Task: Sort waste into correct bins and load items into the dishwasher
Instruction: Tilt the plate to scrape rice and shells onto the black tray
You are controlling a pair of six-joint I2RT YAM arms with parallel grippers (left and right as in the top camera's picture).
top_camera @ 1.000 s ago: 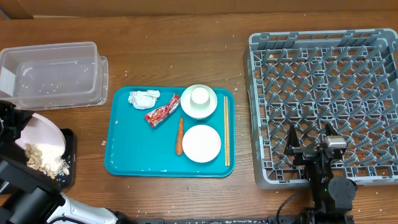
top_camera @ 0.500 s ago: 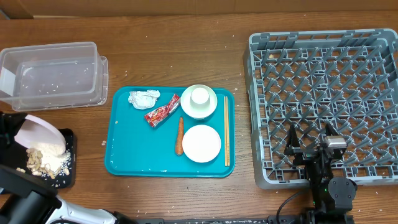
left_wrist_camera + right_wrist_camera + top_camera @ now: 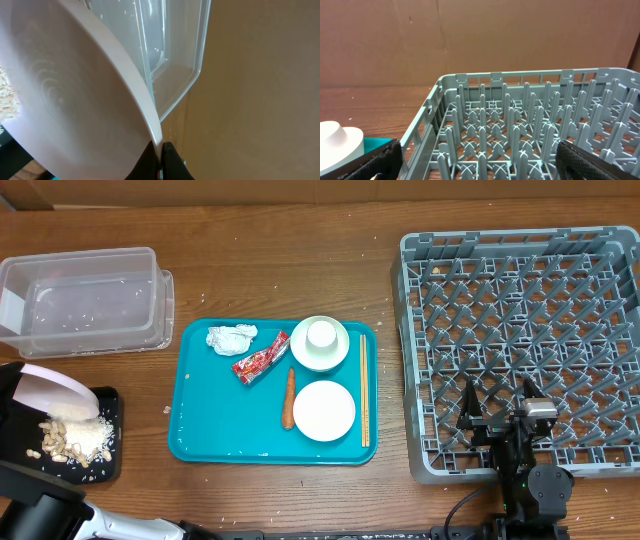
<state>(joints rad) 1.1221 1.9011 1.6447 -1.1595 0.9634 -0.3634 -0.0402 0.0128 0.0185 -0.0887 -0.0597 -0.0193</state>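
Note:
My left gripper (image 3: 161, 159) is shut on the rim of the large white plate (image 3: 55, 393), held steeply tilted over the black tray (image 3: 20, 442). Beige food scraps (image 3: 75, 438) lie heaped on that tray. The clear tub (image 3: 85, 300) stands behind it and also shows in the left wrist view (image 3: 170, 55). On the teal tray (image 3: 215, 425) lie the white napkin (image 3: 231, 337), red wrapper (image 3: 260, 362), carrot (image 3: 289, 398), small plate (image 3: 324, 410), bowl with cup (image 3: 320, 340) and chopsticks (image 3: 364, 390). My right gripper (image 3: 497, 408) is open over the grey rack's (image 3: 520, 330) front part.
The grey rack (image 3: 520, 130) with upright pegs fills the right wrist view; a white dish (image 3: 337, 145) shows at its left. Crumbs are scattered on the wooden table (image 3: 300, 270).
The left gripper tipped the plate steeper and drew it left; the scraps slid off it onto the black tray. The right arm has not moved.

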